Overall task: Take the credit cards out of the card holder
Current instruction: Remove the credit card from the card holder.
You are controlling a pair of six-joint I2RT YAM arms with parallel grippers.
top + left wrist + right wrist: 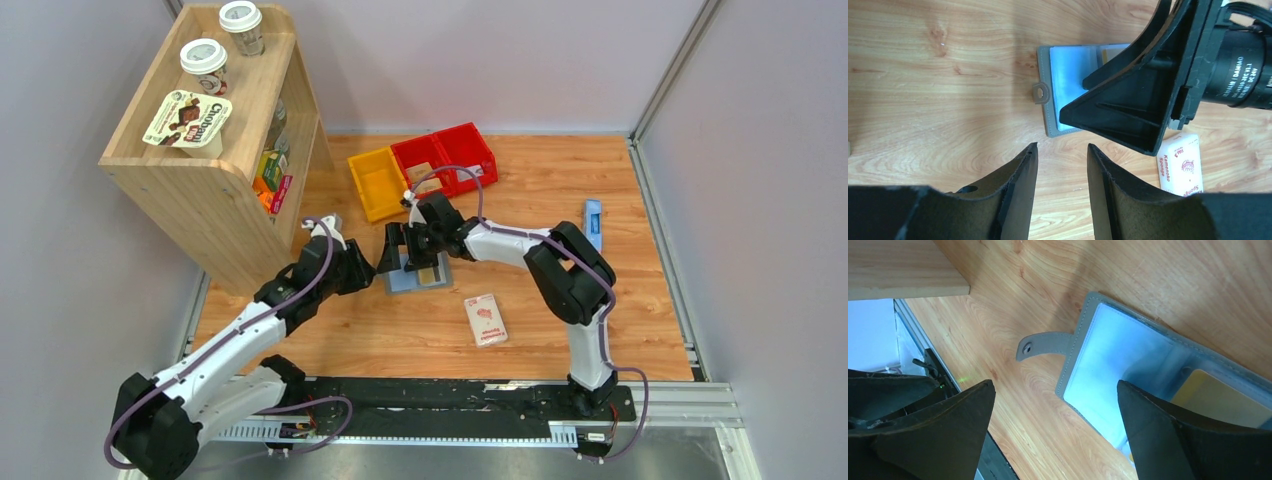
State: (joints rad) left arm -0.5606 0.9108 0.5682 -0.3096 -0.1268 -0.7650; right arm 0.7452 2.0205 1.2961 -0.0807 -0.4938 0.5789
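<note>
Where the card holder (403, 283) lies open and flat at mid-table, the right gripper (1055, 384) hangs over it, jaws at full spread — gripping nothing. A tan credit card (1215, 399) sits in an inner pocket. At the holder's 9 o'clock in the top view, the left gripper (1062, 150) points toward it, jaws narrowly parted, empty. Sponge packet (486, 320) lies at 4 o'clock.

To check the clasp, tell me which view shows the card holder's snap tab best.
Right wrist: the snap tab lies close, whole and uncovered on the card holder edge. Left wrist shows it smaller. From the top it is too small to tell.
</note>
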